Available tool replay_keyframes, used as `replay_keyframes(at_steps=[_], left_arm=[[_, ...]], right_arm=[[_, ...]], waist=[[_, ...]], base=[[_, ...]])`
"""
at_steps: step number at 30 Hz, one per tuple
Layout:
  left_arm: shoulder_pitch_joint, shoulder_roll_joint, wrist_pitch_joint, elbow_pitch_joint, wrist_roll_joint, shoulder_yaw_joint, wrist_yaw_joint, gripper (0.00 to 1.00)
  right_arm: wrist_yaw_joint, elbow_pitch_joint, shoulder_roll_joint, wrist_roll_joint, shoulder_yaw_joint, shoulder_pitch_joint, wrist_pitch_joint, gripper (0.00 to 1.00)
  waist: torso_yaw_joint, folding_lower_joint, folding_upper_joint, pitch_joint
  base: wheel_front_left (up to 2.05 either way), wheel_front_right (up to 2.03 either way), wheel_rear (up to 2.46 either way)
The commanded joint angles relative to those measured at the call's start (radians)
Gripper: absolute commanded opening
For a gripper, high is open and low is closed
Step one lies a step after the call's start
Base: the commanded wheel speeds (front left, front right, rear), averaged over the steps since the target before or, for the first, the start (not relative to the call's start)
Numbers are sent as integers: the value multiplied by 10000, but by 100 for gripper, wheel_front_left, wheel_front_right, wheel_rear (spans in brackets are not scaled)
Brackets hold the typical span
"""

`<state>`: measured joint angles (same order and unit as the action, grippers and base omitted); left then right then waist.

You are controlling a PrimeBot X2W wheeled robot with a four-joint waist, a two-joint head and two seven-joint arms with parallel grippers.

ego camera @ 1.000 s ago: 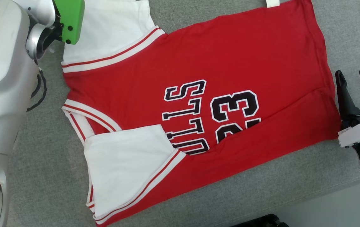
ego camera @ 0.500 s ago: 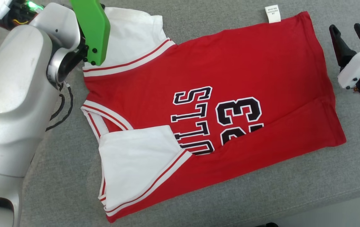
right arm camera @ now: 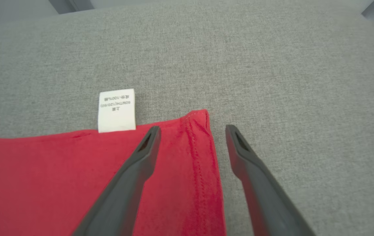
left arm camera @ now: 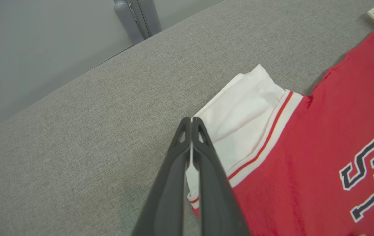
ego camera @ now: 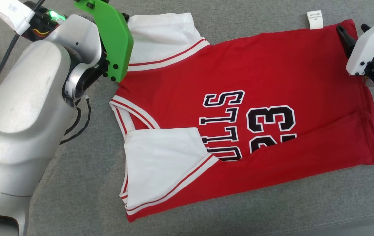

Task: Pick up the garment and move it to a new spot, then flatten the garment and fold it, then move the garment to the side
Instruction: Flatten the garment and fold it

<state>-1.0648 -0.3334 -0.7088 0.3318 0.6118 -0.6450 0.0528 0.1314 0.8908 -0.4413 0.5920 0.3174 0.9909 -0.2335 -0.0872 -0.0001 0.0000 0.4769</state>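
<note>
— Left pincer (left arm camera: 191, 120) is pressed together right at the white sleeve (left arm camera: 246, 105) edge, can't tell if any cloth's caught. Why there?

— Guessing it's going for the far-edge corners. Jersey (ego camera: 255, 75) lies flat on the tabletop (ego camera: 75, 183), near side already folded over. Right pincer (right arm camera: 192, 128) is spread, straddling the red hem corner by the tag (right arm camera: 116, 109), so it's probably lining up the matching grab.

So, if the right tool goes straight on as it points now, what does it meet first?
Probably the garment's hem corner, lying between the right tool's open fingers; depth is unclear, so perhaps the grey cushion beyond.
</note>
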Motion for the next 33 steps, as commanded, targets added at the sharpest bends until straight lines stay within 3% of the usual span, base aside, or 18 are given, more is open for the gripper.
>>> replay_keyframes(at_steps=[1,16,18,19,20,21,26,28,30,32,33], left_arm=[[131,15,-6,-28,14,-3,-36,0],[120,175,125,33,144,-197,71,0],[145,179,112,95,205,-197,75,0],[174,176,66,146,258,-194,79,0],[181,166,66,161,256,-198,90,0],[177,156,76,177,260,-203,86,0],[102,142,161,229,291,-199,71,0],[61,151,177,235,285,-215,63,0],[23,171,205,237,286,-227,64,0],[-15,166,224,239,286,-228,60,0],[-34,158,242,240,282,-231,52,0]], right_arm=[[-15,98,30,141,36,162,-15,100],[-15,844,-177,844,745,621,446,98],[-15,948,-233,892,817,670,520,60],[-15,1023,-249,914,872,676,518,45],[-15,1096,-258,921,922,691,498,38],[-15,1185,-271,929,966,728,474,36],[-15,1561,-333,930,1074,898,629,56],[-15,1698,-347,956,1114,943,696,55],[-15,1822,-388,946,1166,1032,746,43],[-15,1918,-363,953,1218,1103,793,25],[-15,1959,-340,974,1255,1119,794,0]], waist=[[143,1,0,37],[394,1,0,-65],[427,1,0,-71],[446,1,0,-74],[459,1,0,-74],[473,1,0,-71],[538,1,0,-4],[566,1,0,24],[594,1,0,44],[610,1,0,58],[613,1,0,63]], base=[[0,0,0],[0,0,0],[0,0,0],[0,0,0],[0,0,0],[0,0,0],[0,0,0],[0,0,0],[0,0,0],[0,0,0],[0,0,0]])
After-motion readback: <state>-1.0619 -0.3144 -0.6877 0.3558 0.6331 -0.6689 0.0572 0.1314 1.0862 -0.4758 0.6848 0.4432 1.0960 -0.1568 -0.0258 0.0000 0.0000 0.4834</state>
